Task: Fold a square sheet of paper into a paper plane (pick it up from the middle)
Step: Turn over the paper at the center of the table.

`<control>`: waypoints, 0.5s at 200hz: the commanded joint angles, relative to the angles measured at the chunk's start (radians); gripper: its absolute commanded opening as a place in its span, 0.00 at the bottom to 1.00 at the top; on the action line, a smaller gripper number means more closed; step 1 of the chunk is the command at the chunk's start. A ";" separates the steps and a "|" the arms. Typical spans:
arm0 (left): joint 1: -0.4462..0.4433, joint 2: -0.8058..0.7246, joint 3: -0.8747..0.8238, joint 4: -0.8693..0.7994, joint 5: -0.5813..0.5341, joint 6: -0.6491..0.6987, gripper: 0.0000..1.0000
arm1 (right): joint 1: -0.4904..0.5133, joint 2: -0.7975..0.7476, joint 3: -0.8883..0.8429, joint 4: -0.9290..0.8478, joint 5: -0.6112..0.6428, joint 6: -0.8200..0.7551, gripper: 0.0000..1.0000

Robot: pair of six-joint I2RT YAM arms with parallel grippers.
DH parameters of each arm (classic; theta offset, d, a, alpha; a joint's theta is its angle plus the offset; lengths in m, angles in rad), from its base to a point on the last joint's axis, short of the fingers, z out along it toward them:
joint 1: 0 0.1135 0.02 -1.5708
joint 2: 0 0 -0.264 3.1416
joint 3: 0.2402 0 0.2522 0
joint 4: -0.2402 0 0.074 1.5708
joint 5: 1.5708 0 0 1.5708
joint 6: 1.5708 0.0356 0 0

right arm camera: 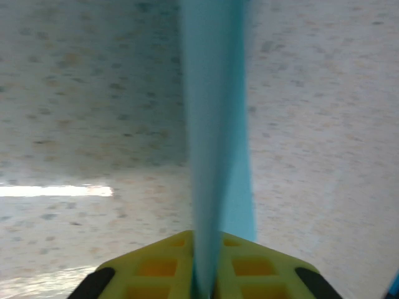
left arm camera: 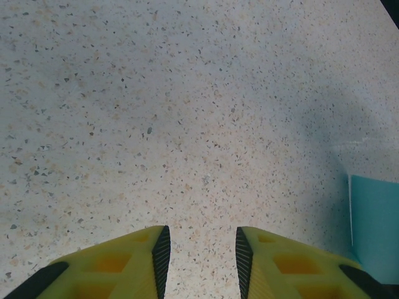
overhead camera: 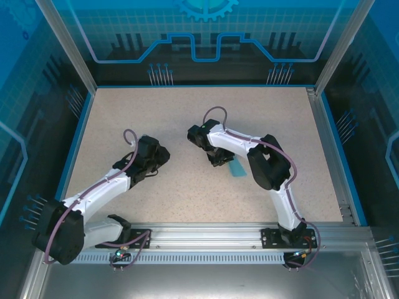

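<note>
My right pincer (right arm camera: 206, 274) seems clamped on the paper (right arm camera: 215, 124); left pincer (left arm camera: 199, 255) gapes empty. No plane yet; I judge most folding remains.

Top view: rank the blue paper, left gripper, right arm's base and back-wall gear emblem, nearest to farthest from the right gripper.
1. blue paper: pinched in the right gripper, showing just right of it.
2. left gripper: to its left, jaws open.
3. right arm's base: near edge, right side.
4. gear emblem: back wall, top centre.

arms (overhead camera: 100, 193) (overhead camera: 278, 171): 2 | end effectors (left arm camera: 199, 252) (right arm camera: 206, 249): 2 | square sheet of paper (overhead camera: 237, 169): 1 (light blue) | table (overhead camera: 187, 112): 1
</note>
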 commanded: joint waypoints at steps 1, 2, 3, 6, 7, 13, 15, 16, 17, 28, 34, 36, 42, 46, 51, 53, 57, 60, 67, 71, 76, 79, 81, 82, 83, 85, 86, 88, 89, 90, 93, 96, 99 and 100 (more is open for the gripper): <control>0.010 -0.008 -0.004 -0.017 -0.017 -0.010 0.37 | 0.009 0.016 0.000 0.092 -0.161 -0.008 0.18; 0.010 -0.007 -0.004 -0.018 -0.016 -0.010 0.37 | 0.009 0.015 -0.001 0.094 -0.166 -0.008 0.18; 0.011 -0.007 -0.004 -0.018 -0.016 -0.010 0.37 | 0.008 0.014 -0.003 0.099 -0.174 -0.008 0.19; 0.010 -0.007 -0.004 -0.018 -0.015 -0.011 0.37 | 0.006 0.010 -0.006 0.110 -0.190 -0.009 0.19; 0.009 -0.007 -0.004 -0.018 -0.014 -0.011 0.37 | 0.006 0.009 -0.006 0.113 -0.198 -0.010 0.19; 0.010 -0.008 -0.004 -0.018 -0.011 -0.011 0.37 | 0.000 -0.001 -0.020 0.144 -0.239 -0.014 0.20; 0.011 -0.007 -0.005 -0.017 -0.011 -0.011 0.37 | -0.002 -0.005 -0.024 0.159 -0.258 -0.016 0.21; 0.011 -0.006 -0.005 -0.018 -0.011 -0.011 0.37 | -0.003 -0.009 -0.028 0.167 -0.268 -0.017 0.21; 0.011 -0.006 -0.005 -0.018 -0.010 -0.010 0.37 | -0.006 -0.011 -0.031 0.174 -0.272 -0.018 0.21; 0.011 -0.004 -0.004 -0.018 -0.003 -0.010 0.38 | -0.025 -0.042 -0.079 0.242 -0.357 -0.012 0.26; 0.012 -0.001 -0.004 -0.015 0.002 -0.010 0.38 | -0.040 -0.066 -0.111 0.287 -0.421 -0.012 0.28; 0.011 0.000 -0.003 -0.015 0.005 -0.009 0.38 | -0.044 -0.075 -0.124 0.299 -0.438 -0.012 0.29; 0.011 0.006 0.000 -0.012 0.015 -0.006 0.38 | -0.062 -0.108 -0.166 0.357 -0.486 -0.006 0.33; 0.011 0.009 0.002 -0.010 0.022 -0.002 0.39 | -0.074 -0.133 -0.197 0.389 -0.511 0.000 0.35; 0.011 0.015 0.007 -0.006 0.036 0.003 0.40 | -0.090 -0.166 -0.236 0.443 -0.553 0.008 0.39; 0.011 0.018 0.009 -0.005 0.040 0.004 0.40 | -0.096 -0.180 -0.258 0.463 -0.566 0.010 0.40; 0.011 0.024 0.014 -0.004 0.050 0.008 0.40 | -0.110 -0.209 -0.296 0.500 -0.600 0.013 0.42; 0.011 0.029 0.017 -0.001 0.060 0.011 0.41 | -0.122 -0.226 -0.318 0.537 -0.620 0.017 0.44; 0.011 0.043 0.024 0.009 0.085 0.020 0.41 | -0.147 -0.283 -0.388 0.613 -0.679 0.026 0.47; 0.011 0.053 0.029 0.016 0.098 0.027 0.42 | -0.162 -0.308 -0.426 0.659 -0.715 0.030 0.49; 0.009 0.065 0.036 0.022 0.119 0.034 0.42 | -0.180 -0.344 -0.470 0.716 -0.760 0.034 0.52; 0.010 0.074 0.041 0.027 0.133 0.035 0.43 | -0.191 -0.361 -0.493 0.747 -0.783 0.036 0.52; 0.010 0.078 0.043 0.029 0.140 0.038 0.43 | -0.200 -0.371 -0.508 0.768 -0.799 0.037 0.52; 0.010 0.083 0.046 0.030 0.143 0.039 0.43 | -0.203 -0.377 -0.515 0.776 -0.808 0.040 0.52; 0.009 0.086 0.048 0.032 0.147 0.040 0.43 | -0.204 -0.381 -0.522 0.785 -0.815 0.041 0.52; 0.010 0.092 0.051 0.034 0.157 0.042 0.43 | -0.212 -0.389 -0.535 0.798 -0.823 0.043 0.52; 0.010 0.096 0.053 0.035 0.162 0.043 0.43 | -0.214 -0.393 -0.541 0.803 -0.825 0.044 0.52; 0.010 0.103 0.056 0.039 0.172 0.044 0.43 | -0.221 -0.403 -0.553 0.814 -0.833 0.046 0.52; 0.010 0.106 0.058 0.042 0.176 0.045 0.43 | -0.225 -0.407 -0.559 0.820 -0.836 0.048 0.52; 0.011 0.110 0.060 0.045 0.178 0.047 0.43 | -0.227 -0.411 -0.565 0.823 -0.838 0.049 0.52; 0.010 0.119 0.064 0.052 0.198 0.050 0.43 | -0.235 -0.423 -0.579 0.834 -0.841 0.049 0.52; 0.009 0.130 0.071 0.062 0.215 0.054 0.43 | -0.243 -0.435 -0.596 0.848 -0.846 0.049 0.51; 0.010 0.141 0.075 0.070 0.229 0.057 0.43 | -0.250 -0.444 -0.610 0.857 -0.850 0.048 0.51; 0.010 0.145 0.078 0.072 0.236 0.057 0.43 | -0.252 -0.448 -0.616 0.860 -0.851 0.047 0.51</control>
